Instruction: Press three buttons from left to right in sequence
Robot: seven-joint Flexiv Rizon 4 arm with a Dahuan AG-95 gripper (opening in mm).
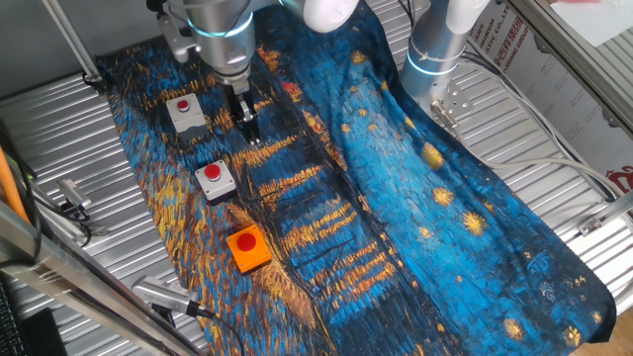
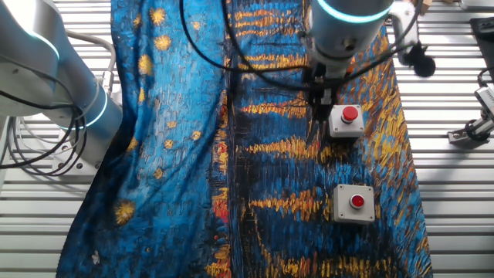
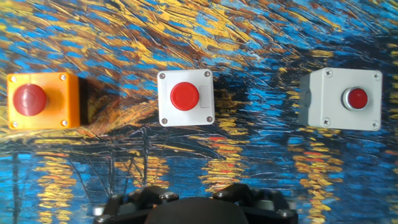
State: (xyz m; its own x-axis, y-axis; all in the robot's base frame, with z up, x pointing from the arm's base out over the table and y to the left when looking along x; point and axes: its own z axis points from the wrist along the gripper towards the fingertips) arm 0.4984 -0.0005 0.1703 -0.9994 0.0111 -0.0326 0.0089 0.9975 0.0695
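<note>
Hand view: three button boxes in a row on a blue-and-gold patterned cloth (image 3: 261, 37). Item one, orange-based button (image 3: 42, 100), red cap, at the left of the row. Item two, middle grey button (image 3: 185, 97), red cap, centred ahead of the hand. Item three, right grey button (image 3: 344, 99), smaller red cap. None is touched. Gripper (image 1: 248, 127): hangs over the cloth just beside the row in one fixed view, holding nothing; its fingers are parted. Placement: boxes run along one long edge of the cloth-covered tabletop, the gripper toward the table's middle from them. Step in hand, by judgement: approach, no press under way. Next move likely calls for shifting over the orange-based box, then descending squarely onto its cap.
</note>
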